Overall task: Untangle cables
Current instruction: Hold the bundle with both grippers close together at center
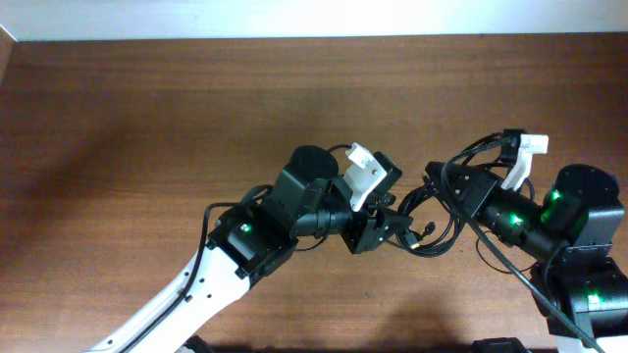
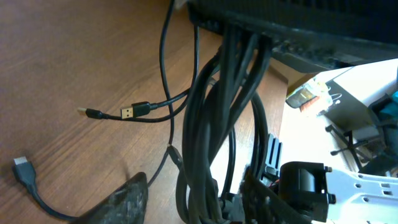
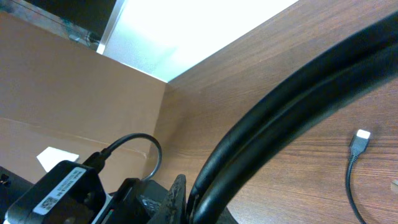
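1. Loose plugs hang above wooden table (image 1: 147, 118) at left of the left-wrist view; cables (image 2: 211, 124) hang bunched mid-frame.
2. Right gripper (image 1: 446, 186) is clamped on that bunch.
3. Left gripper (image 1: 378, 226): apart; best pinch one strand, then draw away gently.

Black cables (image 2: 214, 124) hang in thick vert. bundle mid-frame, w/ plugs (image 2: 127, 112) hanging above wood table (image 2: 68, 56) at left.
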Controlling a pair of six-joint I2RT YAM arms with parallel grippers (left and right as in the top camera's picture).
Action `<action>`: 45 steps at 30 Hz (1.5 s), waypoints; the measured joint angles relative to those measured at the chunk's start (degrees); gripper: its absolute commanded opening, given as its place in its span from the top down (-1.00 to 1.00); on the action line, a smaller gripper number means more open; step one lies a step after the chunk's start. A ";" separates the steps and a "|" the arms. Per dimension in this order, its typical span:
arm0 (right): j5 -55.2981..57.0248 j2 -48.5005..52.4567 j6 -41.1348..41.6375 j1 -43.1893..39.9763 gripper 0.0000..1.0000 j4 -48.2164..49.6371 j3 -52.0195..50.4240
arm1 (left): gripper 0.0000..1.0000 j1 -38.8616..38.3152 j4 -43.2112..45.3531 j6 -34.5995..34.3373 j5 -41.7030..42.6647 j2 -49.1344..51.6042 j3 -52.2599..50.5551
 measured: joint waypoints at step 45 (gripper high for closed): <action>2.78 -0.59 -4.76 -0.02 0.92 -3.08 0.66 | 1.00 2.27 13.84 -15.06 8.24 1.95 -0.96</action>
